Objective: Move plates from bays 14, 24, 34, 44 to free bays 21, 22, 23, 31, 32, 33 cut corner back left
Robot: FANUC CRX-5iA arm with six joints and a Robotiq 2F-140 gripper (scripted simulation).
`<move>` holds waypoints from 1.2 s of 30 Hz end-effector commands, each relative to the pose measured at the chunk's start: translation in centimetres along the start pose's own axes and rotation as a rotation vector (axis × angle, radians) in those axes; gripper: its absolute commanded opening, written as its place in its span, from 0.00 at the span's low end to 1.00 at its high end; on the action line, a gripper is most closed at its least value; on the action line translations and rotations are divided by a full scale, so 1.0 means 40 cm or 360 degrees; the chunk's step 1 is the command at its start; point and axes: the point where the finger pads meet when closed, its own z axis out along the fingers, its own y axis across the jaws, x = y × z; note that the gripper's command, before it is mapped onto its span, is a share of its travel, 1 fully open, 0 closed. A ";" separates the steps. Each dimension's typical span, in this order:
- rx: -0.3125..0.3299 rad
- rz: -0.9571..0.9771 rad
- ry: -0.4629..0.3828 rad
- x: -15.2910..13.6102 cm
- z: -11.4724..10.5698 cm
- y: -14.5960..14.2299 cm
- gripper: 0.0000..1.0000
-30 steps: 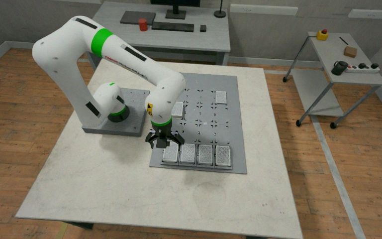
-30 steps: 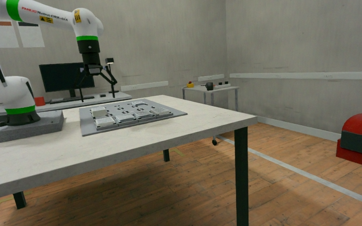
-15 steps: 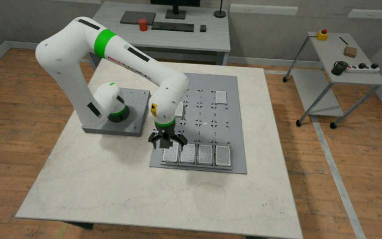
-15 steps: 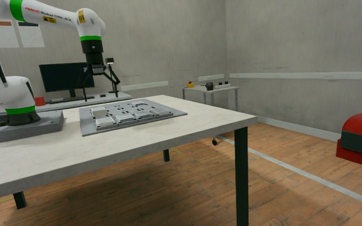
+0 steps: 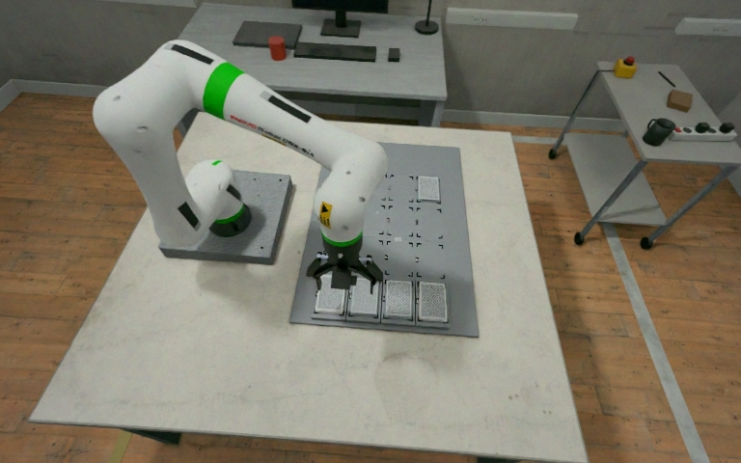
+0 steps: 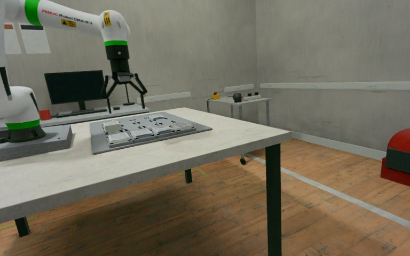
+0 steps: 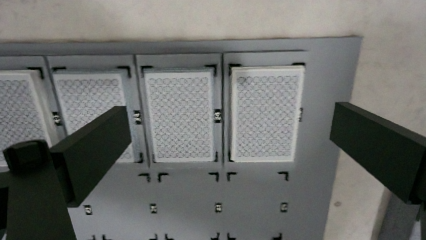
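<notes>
My gripper (image 5: 344,287) (image 6: 126,109) (image 7: 229,122) is open and empty, high above the front end of column 4, fingers spread along the column direction. Sealed plates lie in column 4: the bay 14 plate (image 5: 330,298) (image 6: 118,138) (image 7: 267,117), the bay 24 plate (image 5: 364,300) (image 6: 141,133) (image 7: 182,117), the bay 34 plate (image 5: 397,299) (image 6: 163,129) (image 7: 92,97) and the bay 44 plate (image 5: 432,302) (image 6: 181,125) (image 7: 20,107). In the wrist view the fingers stand either side of the bay 14 and 24 plates. Cut corners are too small to tell.
The bay 41 plate (image 5: 428,188) (image 6: 156,117) lies at the back left. The taller block (image 6: 112,126) in bay 12 is hidden by the arm in the top view. A small pale scrap (image 5: 397,238) lies on the grey deck (image 5: 464,273) between bays 32 and 33.
</notes>
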 end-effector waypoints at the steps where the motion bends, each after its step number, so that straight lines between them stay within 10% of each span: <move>1: 0.0001 0.0000 0.0001 0.001 -0.002 -0.030 1.00; 36: 0.0001 0.0000 0.0001 0.001 -0.002 -0.097 1.00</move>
